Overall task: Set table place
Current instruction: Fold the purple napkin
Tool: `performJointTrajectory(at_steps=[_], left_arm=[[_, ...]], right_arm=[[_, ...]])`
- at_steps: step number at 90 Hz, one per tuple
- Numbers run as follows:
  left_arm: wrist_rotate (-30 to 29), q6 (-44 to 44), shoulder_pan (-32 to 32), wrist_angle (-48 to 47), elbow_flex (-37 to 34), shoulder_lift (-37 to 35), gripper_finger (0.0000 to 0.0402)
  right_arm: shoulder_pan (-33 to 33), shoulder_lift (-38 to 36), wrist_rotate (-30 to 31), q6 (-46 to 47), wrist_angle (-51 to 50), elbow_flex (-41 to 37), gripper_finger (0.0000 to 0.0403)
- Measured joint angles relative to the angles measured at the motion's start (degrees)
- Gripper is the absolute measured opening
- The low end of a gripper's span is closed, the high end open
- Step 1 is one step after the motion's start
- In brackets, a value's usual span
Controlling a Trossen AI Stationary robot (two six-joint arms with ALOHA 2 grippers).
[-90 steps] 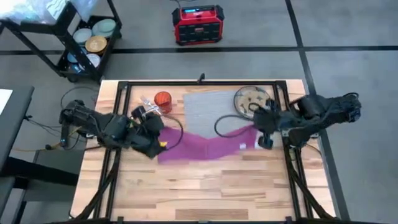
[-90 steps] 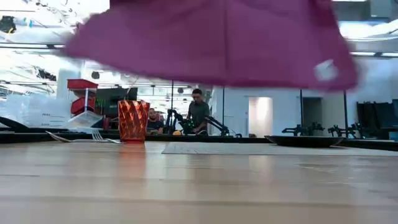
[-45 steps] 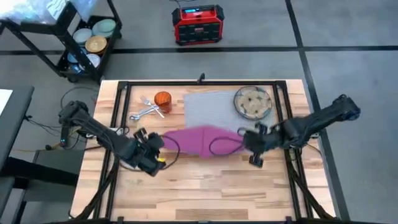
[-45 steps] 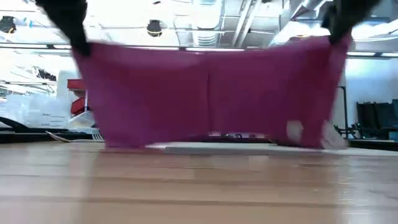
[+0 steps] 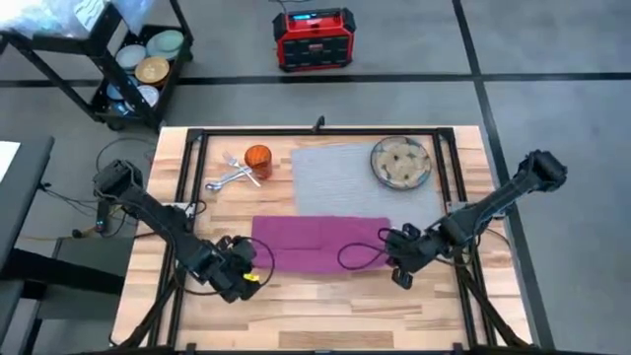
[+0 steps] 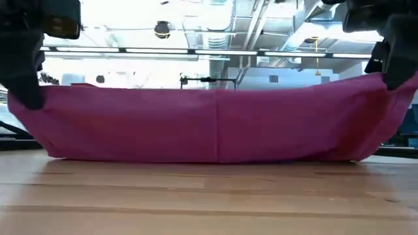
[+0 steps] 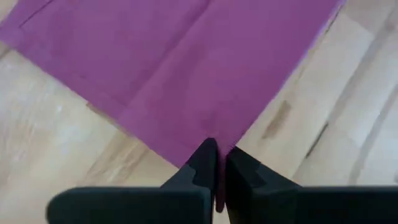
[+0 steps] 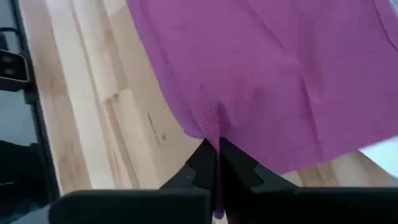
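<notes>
the job is only partly done. the grey mat [image 5: 340, 175] lies flat on the counter [image 5: 325, 296], and the round plate [image 5: 401, 163] sits at its far right corner, not in the middle yet. the orange cup [image 5: 257, 158] and the fork and spoon [image 5: 229, 174] lie together off to the left of the mat, so they are not in their places. i cannot pick out a knife.

right now the two arms are working on the pink napkin [image 5: 317, 243]. it lies spread out on the wood just in front of the mat. the left end effector [image 5: 240, 276] is pinched shut on the napkin's near left corner, and the right end effector [image 5: 402, 258] is pinched shut on the near right corner. in the low view the near edge is held up off the wood between them like a little wall.

the napkin is soft, thin cloth with a fold line down its middle and a sewn edge. the mat looks ribbed and flat. the plate is tan with a spotty pattern. the cup has a bumpy, shiny side. the counter is pale wooden boards with a black frame.

i think the napkin, plate, cup and metal things all need to go to their spots.
</notes>
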Motion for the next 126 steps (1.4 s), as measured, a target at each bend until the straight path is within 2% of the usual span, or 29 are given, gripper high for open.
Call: performJointTrajectory(at_steps=[15, 40, 92, 114, 126], left_arm=[[0.25, 3.59, 0.81, 3.97, 0.0, 0.84, 0.0], [5.07, 5.09, 1.09, 8.01, 0.18, 5.93, 0.0], [4.54, 7.95, 1.47, 6.34, 2.03, 6.1, 0.0], [5.38, 8.15, 1.47, 4.33, 2.03, 6.1, 0.0], [8.46, 9.45, 1.13, 3.87, 2.03, 6.1, 0.0]], right_arm=[[0.0, 0.02, -0.76, 0.15, 1.5, 0.04, 0.0], [0.94, 1.11, -1.97, 1.07, 1.81, -0.09, 0.0], [1.3, 2.09, -5.91, 2.42, 3.97, 0.0, 0.0], [4.9, 8.63, -11.35, 4.24, 5.63, 0.0, 0.0], [7.25, 11.7, -10.59, 2.82, 14.81, -0.09, 0.0012]])
